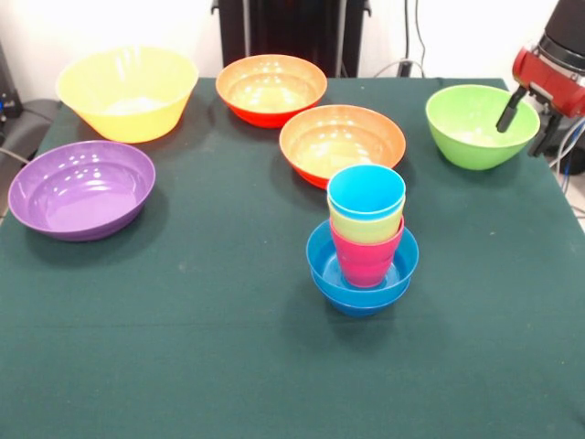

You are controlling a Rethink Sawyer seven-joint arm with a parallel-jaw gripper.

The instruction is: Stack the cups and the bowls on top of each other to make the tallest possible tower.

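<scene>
The tower stands near the table's middle: two nested small blue bowls hold the red-pink cup, with the yellow cup in it and the light blue cup on top. My gripper is at the far right, open, low over the right rim of the lime green bowl. One finger is over the bowl's inside, the other is outside the rim. The large yellow bowl, purple bowl and two orange bowls sit apart and upright.
The table is covered in dark green cloth. The robot's black pedestal stands at the far edge. Cables lie beyond the far right corner. The nearer orange bowl sits just behind the tower.
</scene>
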